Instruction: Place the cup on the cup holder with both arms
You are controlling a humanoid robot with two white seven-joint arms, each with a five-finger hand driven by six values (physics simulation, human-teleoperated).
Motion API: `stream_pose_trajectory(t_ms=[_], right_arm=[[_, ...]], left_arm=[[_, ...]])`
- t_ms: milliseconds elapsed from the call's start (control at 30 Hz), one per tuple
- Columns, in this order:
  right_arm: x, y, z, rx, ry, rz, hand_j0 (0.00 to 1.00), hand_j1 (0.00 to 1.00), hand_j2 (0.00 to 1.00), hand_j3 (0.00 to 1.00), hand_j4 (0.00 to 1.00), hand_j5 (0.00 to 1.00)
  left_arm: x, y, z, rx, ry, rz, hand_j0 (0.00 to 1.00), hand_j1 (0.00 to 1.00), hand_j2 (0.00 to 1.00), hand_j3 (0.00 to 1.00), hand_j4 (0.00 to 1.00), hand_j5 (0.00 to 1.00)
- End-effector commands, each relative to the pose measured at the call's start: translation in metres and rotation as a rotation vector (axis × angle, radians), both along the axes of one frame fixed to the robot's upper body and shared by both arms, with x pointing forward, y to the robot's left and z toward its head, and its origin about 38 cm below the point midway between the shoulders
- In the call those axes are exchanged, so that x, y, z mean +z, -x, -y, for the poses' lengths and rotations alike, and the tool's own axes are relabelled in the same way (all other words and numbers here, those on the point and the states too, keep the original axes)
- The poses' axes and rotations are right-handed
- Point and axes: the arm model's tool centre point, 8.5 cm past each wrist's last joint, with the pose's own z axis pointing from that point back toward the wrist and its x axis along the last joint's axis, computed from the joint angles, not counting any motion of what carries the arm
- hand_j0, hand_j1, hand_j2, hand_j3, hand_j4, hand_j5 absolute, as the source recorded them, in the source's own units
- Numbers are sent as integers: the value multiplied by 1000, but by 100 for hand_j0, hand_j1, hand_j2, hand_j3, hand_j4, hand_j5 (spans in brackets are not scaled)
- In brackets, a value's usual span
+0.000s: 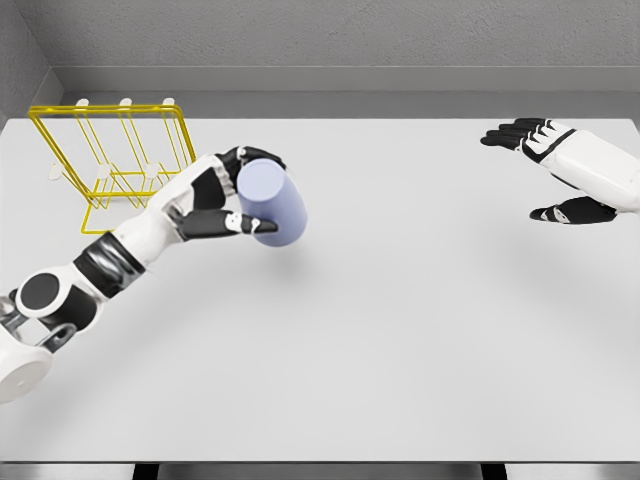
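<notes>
The cup (272, 207) left of centre looks like smooth, matt lavender plastic. At the upper left, the cup holder (112, 160) is thin yellow wire with a slight sheen. The table (400, 330) is a plain, matt, pale grey surface. Both arms have glossy white shells with black joints.

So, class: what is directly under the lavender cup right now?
The cup is held tilted in the left hand, above the white table. Only bare tabletop and a faint shadow show beneath it. The cup's underside, and the tabletop directly behind it, are hidden.
</notes>
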Motion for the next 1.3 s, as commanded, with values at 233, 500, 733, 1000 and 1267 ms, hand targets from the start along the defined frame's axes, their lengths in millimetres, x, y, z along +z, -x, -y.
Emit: stream_pose_trajectory(t_ms=[233, 500, 733, 1000, 1267], right_arm=[[1, 0, 1, -2, -7, 0, 100, 100, 100, 100, 100, 100], [1, 0, 0, -1, -7, -1, 100, 100, 100, 100, 100, 100], [1, 0, 0, -1, -7, 1, 100, 100, 100, 100, 100, 100], [1, 0, 0, 0, -7, 0, 100, 100, 100, 100, 100, 100], [1, 0, 0, 0, -7, 0, 100, 100, 100, 100, 100, 100]], left_arm=[[18, -7, -26, 50, 1, 23, 62, 62, 62, 62, 62, 62], [32, -12, -44, 89, 16, 33, 62, 62, 62, 62, 62, 62], [36, -14, -59, 120, 8, 32, 63, 63, 63, 63, 63, 63], [47, -17, -76, 153, 0, 49, 63, 63, 63, 63, 63, 63], [52, -16, -90, 176, -13, 48, 65, 65, 65, 65, 65, 65]])
